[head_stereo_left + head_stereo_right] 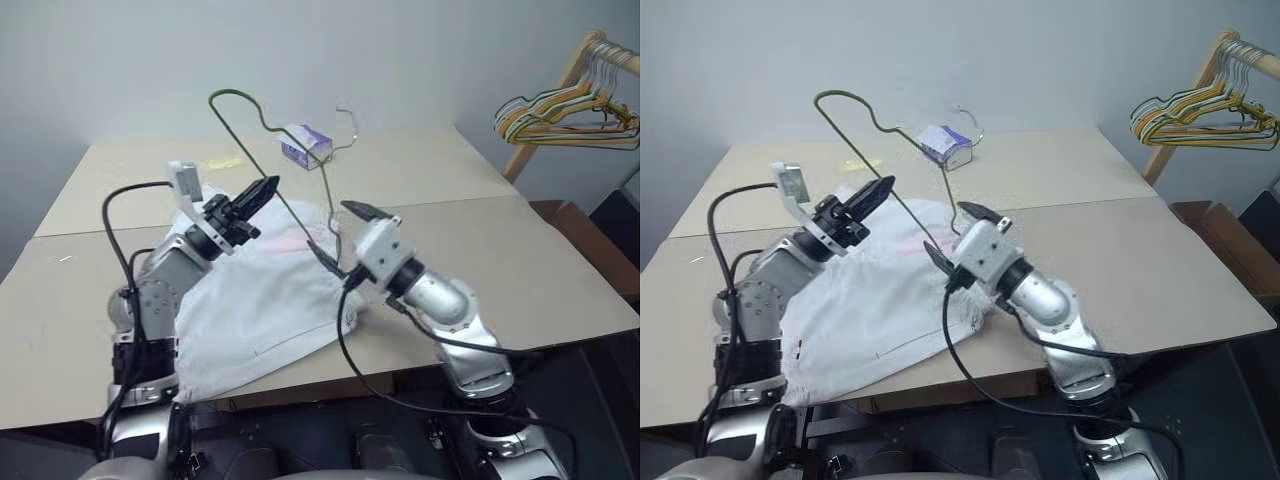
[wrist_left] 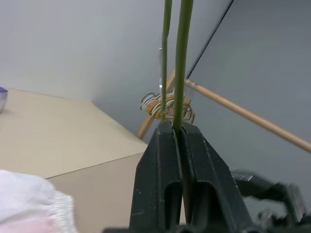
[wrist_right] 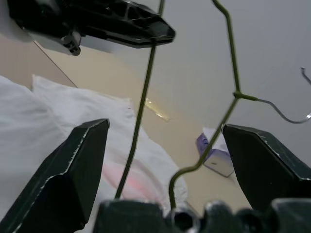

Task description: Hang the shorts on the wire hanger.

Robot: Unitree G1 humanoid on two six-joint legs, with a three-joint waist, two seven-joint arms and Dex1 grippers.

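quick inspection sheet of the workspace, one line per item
surface: tan table of joined boards, seam visible
job's things: wire hanger raised above the table; shorts lying roughly flat from the table's middle to the near edge
clutter: small purple and white box at the back
grippers: left tool shut on the hanger's wire; right tool open, hanger wire passing between its fingers
cables: black cables looping off both forearms
surroundings: wooden rack with bunched hangers to the right, plain wall behind
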